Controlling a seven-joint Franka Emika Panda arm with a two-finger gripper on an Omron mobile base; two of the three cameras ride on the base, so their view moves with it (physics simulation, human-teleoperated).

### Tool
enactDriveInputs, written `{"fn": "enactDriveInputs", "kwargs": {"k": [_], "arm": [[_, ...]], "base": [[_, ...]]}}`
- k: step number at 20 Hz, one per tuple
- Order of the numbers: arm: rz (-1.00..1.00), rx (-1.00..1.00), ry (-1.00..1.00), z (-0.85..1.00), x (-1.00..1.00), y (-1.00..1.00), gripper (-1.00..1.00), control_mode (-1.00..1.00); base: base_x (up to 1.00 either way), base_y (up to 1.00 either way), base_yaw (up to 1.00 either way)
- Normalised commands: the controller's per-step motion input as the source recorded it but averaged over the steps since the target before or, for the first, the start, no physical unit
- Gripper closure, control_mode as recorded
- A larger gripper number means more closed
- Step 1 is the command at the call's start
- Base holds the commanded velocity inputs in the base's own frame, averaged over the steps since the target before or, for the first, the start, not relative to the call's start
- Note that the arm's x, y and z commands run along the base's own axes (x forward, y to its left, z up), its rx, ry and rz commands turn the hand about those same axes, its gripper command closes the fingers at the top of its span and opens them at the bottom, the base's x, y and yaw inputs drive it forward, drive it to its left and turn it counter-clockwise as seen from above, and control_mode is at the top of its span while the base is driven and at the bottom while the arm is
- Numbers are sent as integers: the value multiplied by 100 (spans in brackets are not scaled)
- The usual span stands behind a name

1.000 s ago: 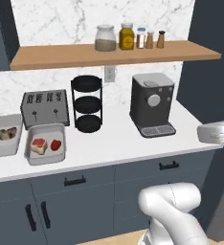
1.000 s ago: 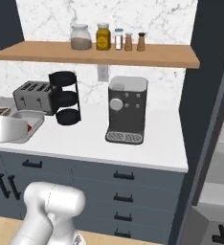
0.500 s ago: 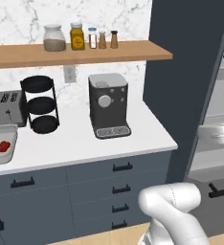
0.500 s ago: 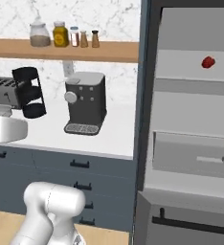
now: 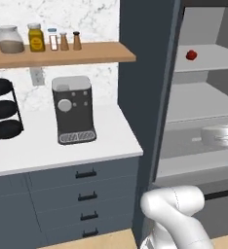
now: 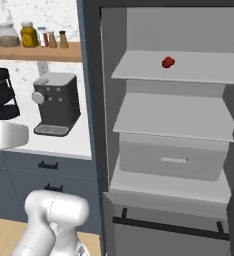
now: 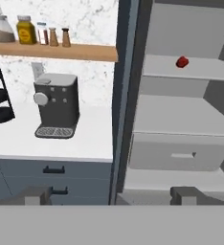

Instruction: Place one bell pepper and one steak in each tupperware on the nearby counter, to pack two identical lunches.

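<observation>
One glossy red bell pepper point(image 5: 191, 55) point(image 6: 168, 62) point(image 7: 182, 61) lies alone on the upper shelf of an open fridge. It is well beyond my gripper point(image 7: 111, 195). The gripper is open, its two fingertips point(image 7: 37, 195) stand wide apart with nothing between them, and it faces the edge between counter and fridge. The white counter point(image 5: 111, 141) point(image 6: 74, 142) point(image 7: 85, 139) over dark drawers runs to the left of the fridge. The steak and the tupperware are out of view.
A dark coffee machine point(image 5: 73, 109) point(image 6: 56, 102) point(image 7: 56, 105) stands on the counter, a black tiered rack point(image 5: 1, 107) to its left. Jars sit on a wooden shelf point(image 5: 62, 52) above. The fridge has bare lower shelves and a grey drawer point(image 6: 174, 157). A dark panel point(image 5: 145, 97) separates counter and fridge.
The whole picture has slid left as the base drove right. The toaster and the trays left the views and the open fridge with the red pepper came in. The gripper stayed open.
</observation>
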Motion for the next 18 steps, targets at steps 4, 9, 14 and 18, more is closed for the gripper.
{"fn": "enactDriveInputs", "kwargs": {"k": [4, 9, 14, 18], "arm": [[0, 0, 0, 0, 0, 0, -100, 100], [0, 0, 0, 0, 0, 0, -100, 100], [0, 0, 0, 0, 0, 0, -100, 100], [0, 0, 0, 0, 0, 0, -100, 100]], "base": [[-7, -90, 0], [0, -25, 0], [0, -41, 0], [0, -61, 0]]}}
